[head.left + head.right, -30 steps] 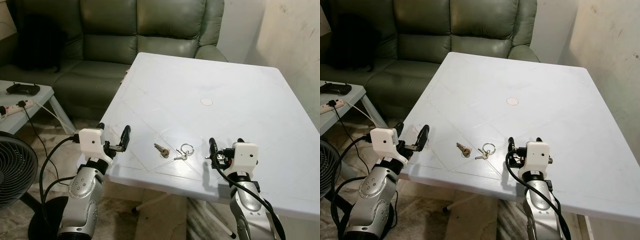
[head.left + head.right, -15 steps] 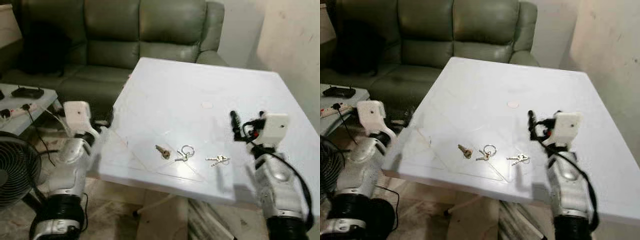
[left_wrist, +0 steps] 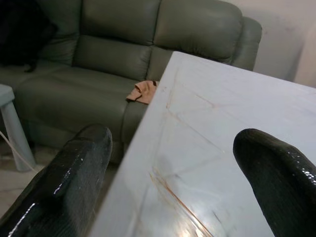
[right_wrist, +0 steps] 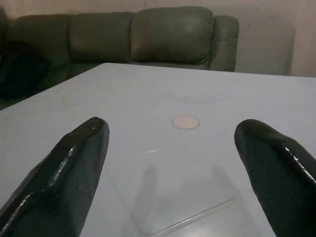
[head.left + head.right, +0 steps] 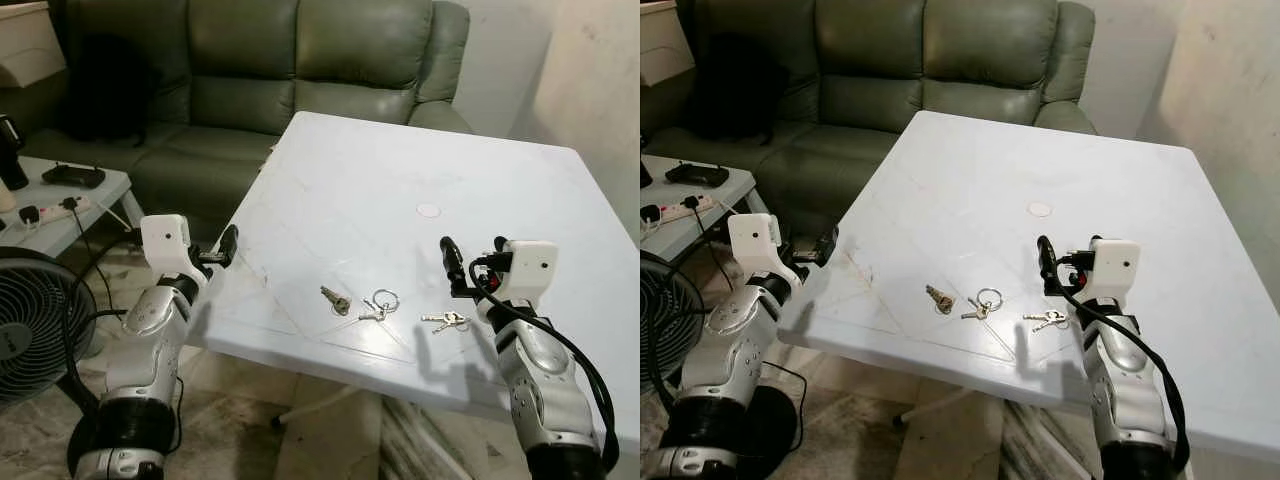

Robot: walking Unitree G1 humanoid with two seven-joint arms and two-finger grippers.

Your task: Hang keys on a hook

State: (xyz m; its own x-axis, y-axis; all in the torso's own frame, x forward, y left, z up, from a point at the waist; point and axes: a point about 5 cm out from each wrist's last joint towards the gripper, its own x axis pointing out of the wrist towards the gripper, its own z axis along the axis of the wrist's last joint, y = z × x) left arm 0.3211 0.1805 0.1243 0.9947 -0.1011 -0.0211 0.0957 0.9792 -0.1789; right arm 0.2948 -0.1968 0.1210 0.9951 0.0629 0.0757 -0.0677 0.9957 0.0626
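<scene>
Near the front of the white table [image 5: 400, 170] lie a brass key [image 5: 335, 299], a key ring with small keys [image 5: 378, 304] and a second small bunch of keys [image 5: 444, 321]. My right gripper [image 5: 472, 262] hovers open just above and behind that second bunch, holding nothing. The right wrist view looks between its fingers [image 4: 74, 163] over the bare tabletop. At the table's left edge my left gripper [image 5: 215, 250] stands open and empty, well left of the keys. One left fingertip [image 3: 79, 163] lies off the edge and the other over the table.
A green sofa [image 5: 270, 60] stands behind the table, with a brown cloth [image 3: 143, 92] on its seat. A fan [image 5: 30, 320] and a low side table [image 5: 70, 195] with a power strip are at the left. A wall [image 5: 600, 80] closes the right side.
The camera has shifted. My right gripper moved from the front edge to behind the keys, uncovering the second small bunch. My left gripper drew back to the table's left edge.
</scene>
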